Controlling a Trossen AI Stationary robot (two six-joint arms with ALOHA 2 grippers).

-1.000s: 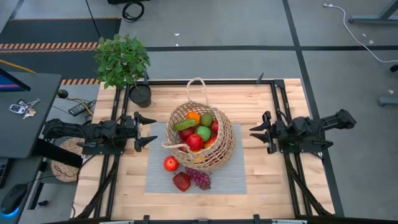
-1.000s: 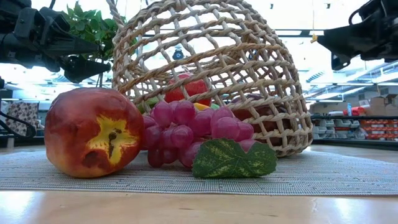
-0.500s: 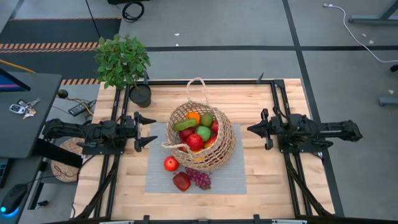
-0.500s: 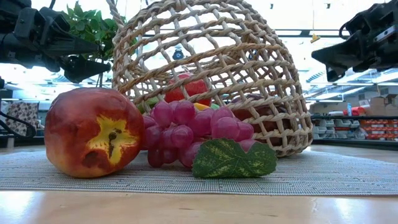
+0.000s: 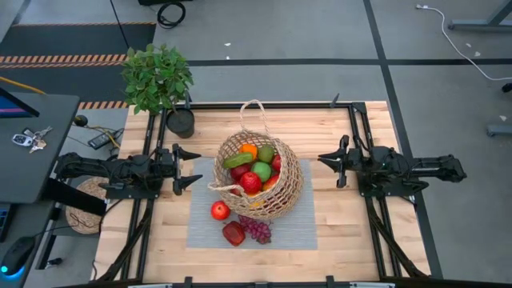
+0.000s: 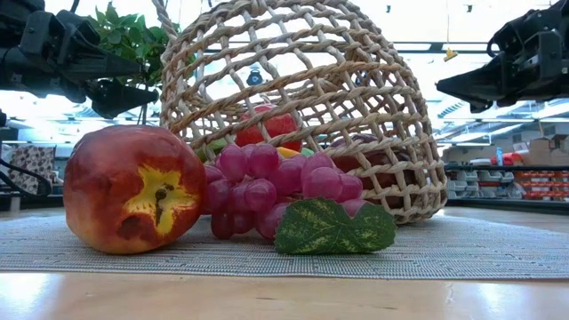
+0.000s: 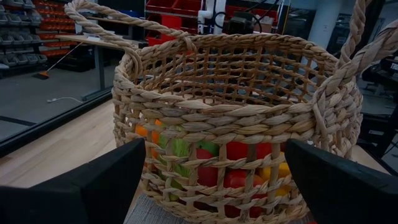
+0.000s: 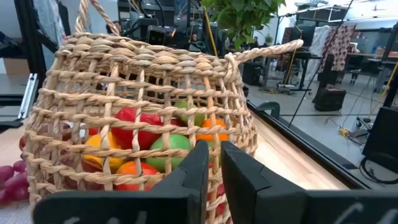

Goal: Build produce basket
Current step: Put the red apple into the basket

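Produce left outside, a red apple (image 5: pixel 220 210), dark peach (image 5: pixel 234 233) and purple grapes (image 5: pixel 257 230), lies before the tan wicker basket (image 5: pixel 282 196), nearer the left tool (image 5: pixel 190 167), open; right tool (image 5: pixel 326 162) closed, empty.

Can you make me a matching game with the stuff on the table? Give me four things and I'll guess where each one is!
Things:
1. wicker basket
2. purple grapes
3. potted plant
4. red apple

Places:
A. at the far left corner of the table
B. on the mat, alone beside the basket
C. standing upright in the middle, with fruit inside
D. on the mat at the near edge, beside a dark red fruit

Pairs: 1-C, 2-D, 3-A, 4-B
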